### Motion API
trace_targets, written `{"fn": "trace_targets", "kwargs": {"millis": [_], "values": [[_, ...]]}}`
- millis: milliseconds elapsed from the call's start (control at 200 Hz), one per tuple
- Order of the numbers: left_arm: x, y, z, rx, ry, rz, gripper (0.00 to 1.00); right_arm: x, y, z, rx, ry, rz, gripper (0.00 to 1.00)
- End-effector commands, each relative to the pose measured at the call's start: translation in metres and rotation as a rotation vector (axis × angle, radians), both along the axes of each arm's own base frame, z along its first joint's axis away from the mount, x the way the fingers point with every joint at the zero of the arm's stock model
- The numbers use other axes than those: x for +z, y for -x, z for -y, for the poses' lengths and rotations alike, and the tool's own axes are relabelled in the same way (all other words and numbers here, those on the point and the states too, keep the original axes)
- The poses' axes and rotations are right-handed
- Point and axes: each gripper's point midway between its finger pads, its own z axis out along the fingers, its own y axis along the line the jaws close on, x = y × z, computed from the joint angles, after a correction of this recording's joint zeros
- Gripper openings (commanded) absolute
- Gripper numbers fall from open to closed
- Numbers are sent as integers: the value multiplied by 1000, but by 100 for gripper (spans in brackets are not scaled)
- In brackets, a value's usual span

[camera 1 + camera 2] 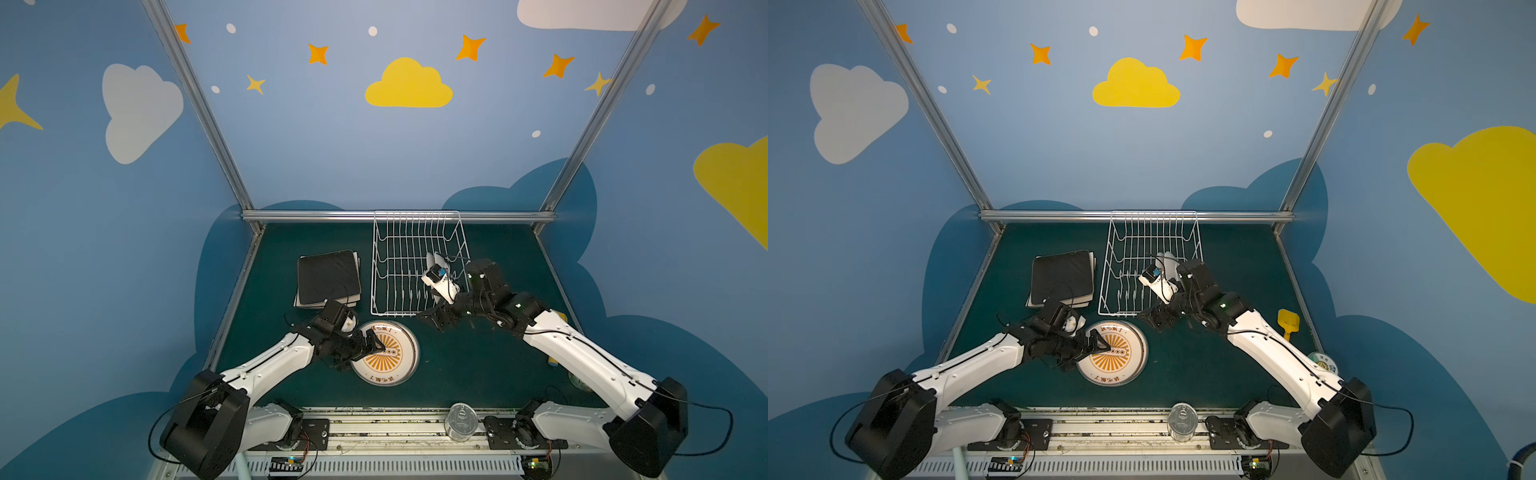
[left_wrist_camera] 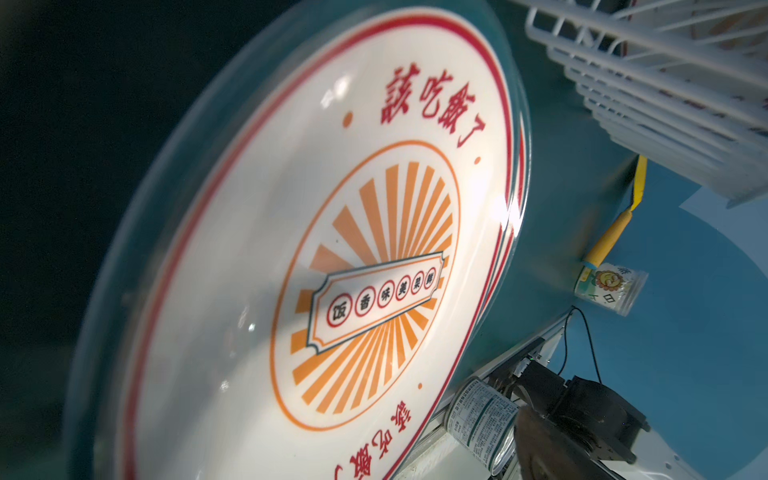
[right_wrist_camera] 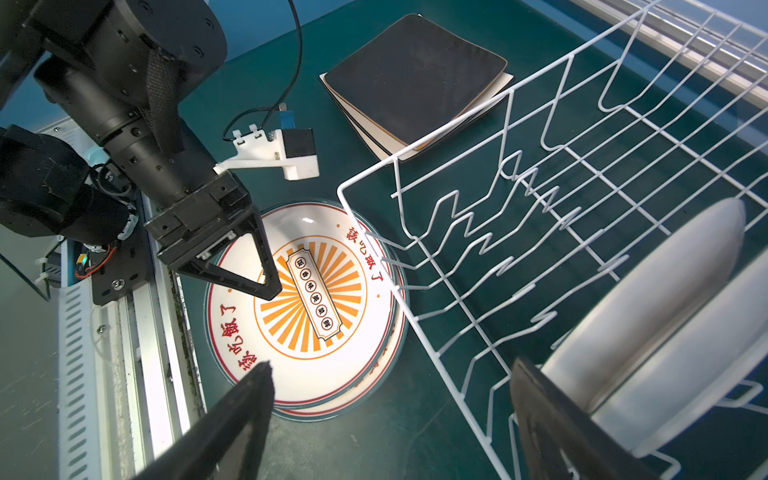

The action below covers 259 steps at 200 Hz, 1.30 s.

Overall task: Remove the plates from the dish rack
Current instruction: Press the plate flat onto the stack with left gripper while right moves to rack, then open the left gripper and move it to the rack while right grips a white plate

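The sunburst round plates [image 1: 384,353] lay flat in a small stack on the green surface [image 1: 469,370], in the lower middle of both top views, just in front of the dish rack [image 1: 415,257]. The left arm [image 1: 270,365] stretched from the lower left. Its jaws hung spread over the left half of the top plate with nothing between them; whether a tip touched the plate could not be told. That plate's orange rays and red lettering filled the left wrist view.

To the upper left of the stack, beside the rack's left wall, the black square plate [image 1: 328,276] lay on top of the cream square plates [image 3: 395,147], whose edges showed beneath it.

The rack stood at the back of the surface, right of centre in the frame, against the rear rail. At least one pale round plate [image 3: 648,307] stood on edge between its prongs, toward the rack's right side. The right arm [image 1: 582,361] stretched from the lower right. Its jaws stood wide apart by the rack's near right corner, gripping nothing.

A tin can [image 1: 460,422] stood on the front rail, at the lower middle of the frame
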Motion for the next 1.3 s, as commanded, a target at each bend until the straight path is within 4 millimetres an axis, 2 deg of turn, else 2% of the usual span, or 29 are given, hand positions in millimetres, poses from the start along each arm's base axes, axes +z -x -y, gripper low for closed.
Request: {"fn": "trace_targets", "kwargs": {"millis": [0, 220, 531, 826, 1116, 1292], "values": [[0, 2, -4, -37, -57, -6, 99, 9, 1, -2, 9, 0, 13, 89], [5, 3, -10, -60, -102, -5, 99, 8, 1, -2, 9, -5, 16, 89], [28, -3, -14, -116, -153, 39, 99, 11, 0, -4, 7, -22, 17, 89], [33, -5, -23, -133, -192, 54, 99, 11, -3, 4, -45, -26, 52, 89], [27, -7, -19, -123, -160, 46, 99, 17, -7, 10, -78, -40, 106, 89], [42, -16, -21, -121, -175, 96, 99, 19, -8, 12, -88, -39, 113, 89]]}}
